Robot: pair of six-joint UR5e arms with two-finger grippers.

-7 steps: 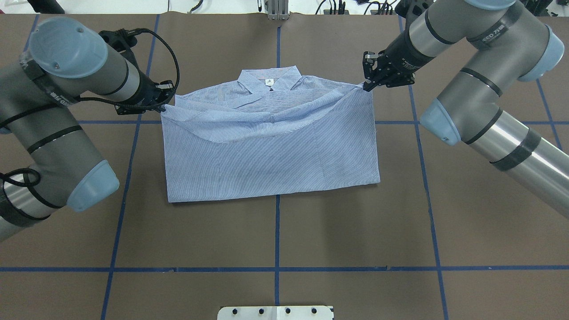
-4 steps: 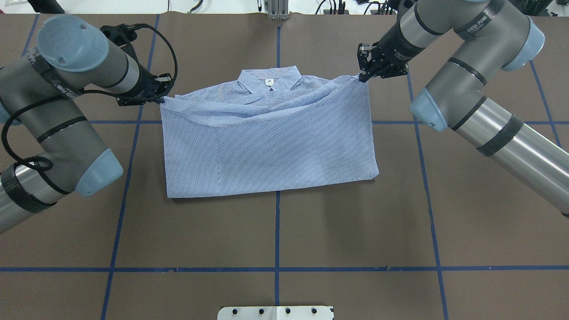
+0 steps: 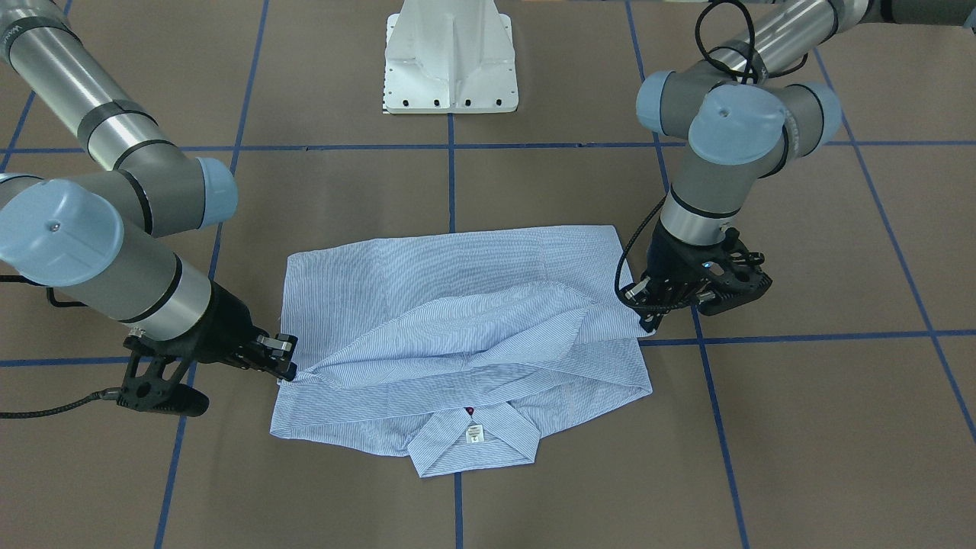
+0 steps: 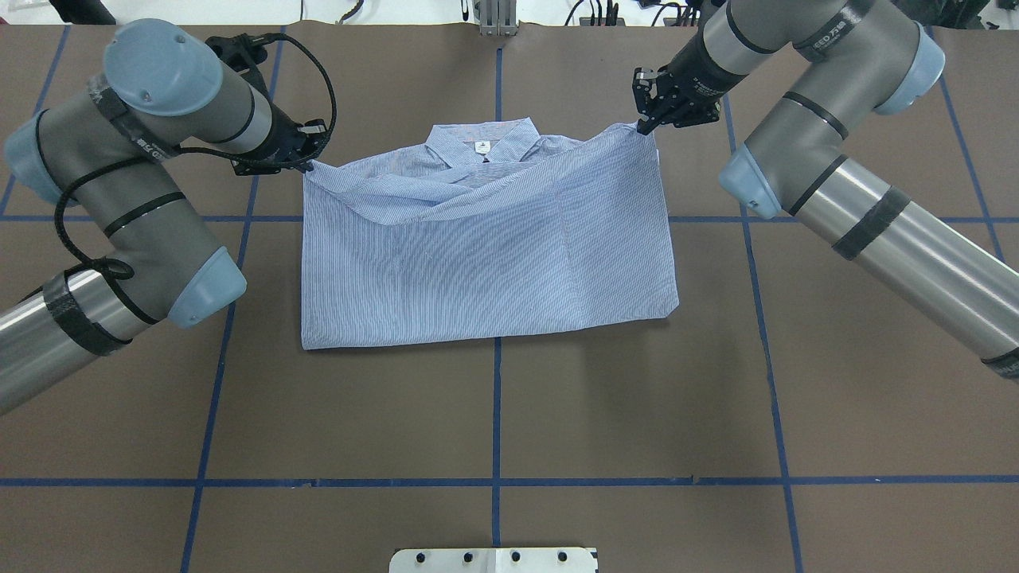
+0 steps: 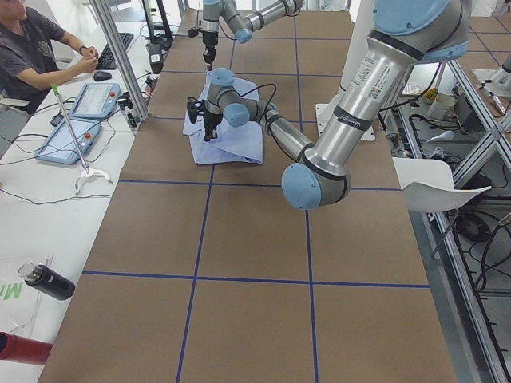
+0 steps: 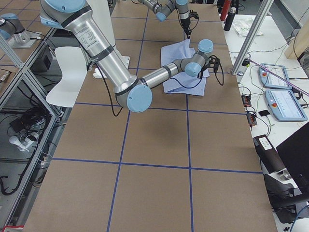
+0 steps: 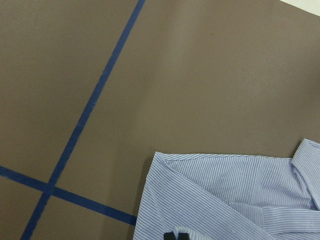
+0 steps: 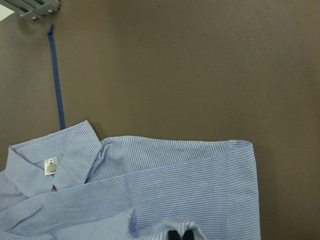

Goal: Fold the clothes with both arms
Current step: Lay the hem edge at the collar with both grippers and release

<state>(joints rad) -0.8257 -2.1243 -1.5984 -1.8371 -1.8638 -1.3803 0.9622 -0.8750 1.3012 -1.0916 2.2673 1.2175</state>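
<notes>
The light blue striped shirt [image 4: 493, 247] lies on the brown table, folded in half, its collar [image 4: 480, 142] and white neck label on the far side. My left gripper [image 4: 309, 164] is shut on the left corner of the folded-over layer, held just above the shoulder. My right gripper [image 4: 642, 126] is shut on the right corner, further out toward the collar line. The raised edge sags between them. In the front-facing view the shirt [image 3: 465, 335] spans from the left gripper [image 3: 645, 326] to the right gripper [image 3: 288, 372]. Each wrist view shows striped cloth under closed fingertips [image 7: 175, 236] [image 8: 181, 234].
Blue tape lines [image 4: 495, 414] grid the brown table. The white pedestal base [image 3: 450, 61] stands at the robot's side. A metal bracket [image 4: 497, 20] sits at the far edge. A person [image 5: 32, 48] sits at a side desk with tablets [image 5: 96, 100].
Both grippers have carried the shirt's upper layer farther toward the collar, and the left one has also moved inward. The sagging edge now covers more of the shirt's upper part.
</notes>
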